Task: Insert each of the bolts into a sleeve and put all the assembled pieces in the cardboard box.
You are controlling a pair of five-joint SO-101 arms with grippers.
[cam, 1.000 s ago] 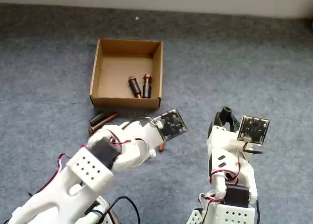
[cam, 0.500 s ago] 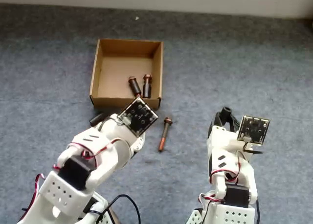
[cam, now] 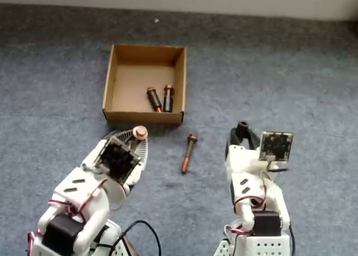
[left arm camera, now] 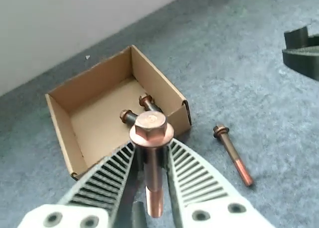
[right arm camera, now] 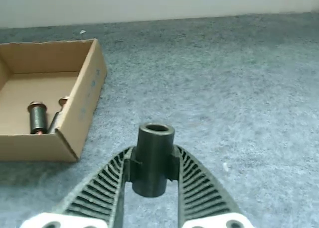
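— Start close in. What does the left gripper (left arm camera: 152, 153) have?

— Its ribbed fingers are clamped on a copper bolt (left arm camera: 152, 173). The bolt stands upright between them, with the flanged hex head just above the fingertips and the shank running down between the jaws. From above, that head (cam: 140, 133) pokes out past the tip of the gripper (cam: 134, 143).

— And the right gripper (right arm camera: 153, 163)?

— It is closed around a dark sleeve (right arm camera: 155, 138), also upright, with its open bore facing up. The fingers pinch the lower half, so the rim is clear of them. In the high view the sleeve (cam: 242, 126) sits at the front of that gripper (cam: 241, 135), well apart from the held bolt.

— Anything between the two?

— A loose bolt (cam: 188, 153) lies flat on the grey carpet (cam: 279, 71), held by neither gripper (head toward the box, plain end toward the arms). It is about midway between the left gripper and the right one.

— Farther out?

— The cardboard box (cam: 110, 83) is open-topped and sits just beyond the left gripper. Two assembled pieces (cam: 154, 99) (cam: 168, 98) lie side by side on its floor against the near wall, bolt heads pointing away from the arms
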